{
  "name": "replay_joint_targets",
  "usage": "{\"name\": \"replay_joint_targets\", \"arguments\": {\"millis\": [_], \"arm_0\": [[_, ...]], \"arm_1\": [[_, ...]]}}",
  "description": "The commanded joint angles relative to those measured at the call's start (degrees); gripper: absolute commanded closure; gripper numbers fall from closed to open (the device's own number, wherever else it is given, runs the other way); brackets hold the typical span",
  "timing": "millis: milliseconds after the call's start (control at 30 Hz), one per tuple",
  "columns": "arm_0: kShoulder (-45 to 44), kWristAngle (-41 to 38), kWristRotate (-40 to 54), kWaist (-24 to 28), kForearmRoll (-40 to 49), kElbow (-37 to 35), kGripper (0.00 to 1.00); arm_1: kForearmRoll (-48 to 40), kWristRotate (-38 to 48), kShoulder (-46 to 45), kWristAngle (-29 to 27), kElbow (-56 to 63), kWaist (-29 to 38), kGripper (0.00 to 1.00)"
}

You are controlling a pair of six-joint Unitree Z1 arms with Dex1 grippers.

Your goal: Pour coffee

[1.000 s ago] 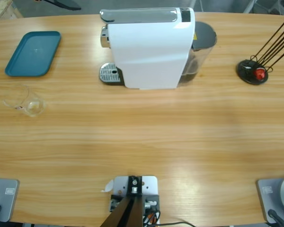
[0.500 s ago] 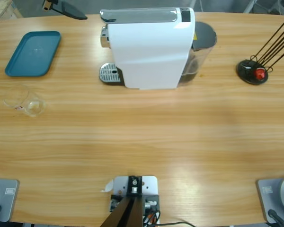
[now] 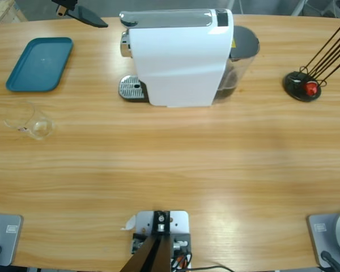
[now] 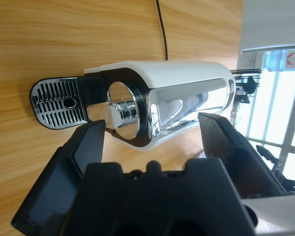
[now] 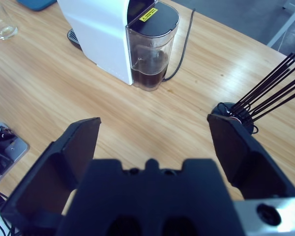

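1. Wooden desk (image 3: 170, 170) fills my high view; at its left I see a teal tray (image 3: 39, 63) and, nearer, an empty clear glass (image 3: 37, 126).
2. At centre stands the white coffee machine (image 3: 178, 56) with its drip grate (image 3: 131, 88).
3. At right I see a black holder (image 3: 302, 86) with a red capsule (image 3: 311, 87).
4. Left end effector (image 4: 150, 129): released, facing the spout.
5. Right end effector (image 5: 152, 125): released, above bare wood.
6. Coffee: I cannot locate any.
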Motion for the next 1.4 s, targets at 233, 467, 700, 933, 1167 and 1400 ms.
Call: {"name": "replay_joint_targets", "arguments": {"millis": [233,467,700,933,1167,1400], "arm_0": [[4.51,0.52,-0.17,-1.33,-0.48,-0.32,0.395],[5.61,1.23,-0.73,-1.75,-0.48,-2.2,0.469],[5.19,1.26,-0.87,-2.02,-0.39,-2.1,0.897],[4.51,0.88,-0.36,-2.02,-0.39,-2.01,1.0],[3.2,-0.46,0.75,-2.07,-0.5,-3.0,1.0],[1.78,-2.6,0.29,-2.28,-0.64,-7.42,1.0]], "arm_1": [[0.71,-0.92,1.28,-0.79,0.68,0.58,0.0],[0.74,-1.01,1.44,-0.79,0.56,0.58,0.0],[0.74,-1.1,1.49,-0.7,0.56,0.59,0.0],[0.74,-1.18,1.38,-0.53,0.65,0.59,0.0],[0.57,-1.27,1.54,-0.44,0.73,0.59,0.0],[0.57,-1.62,1.09,0.07,0.82,0.59,0.0]]}}
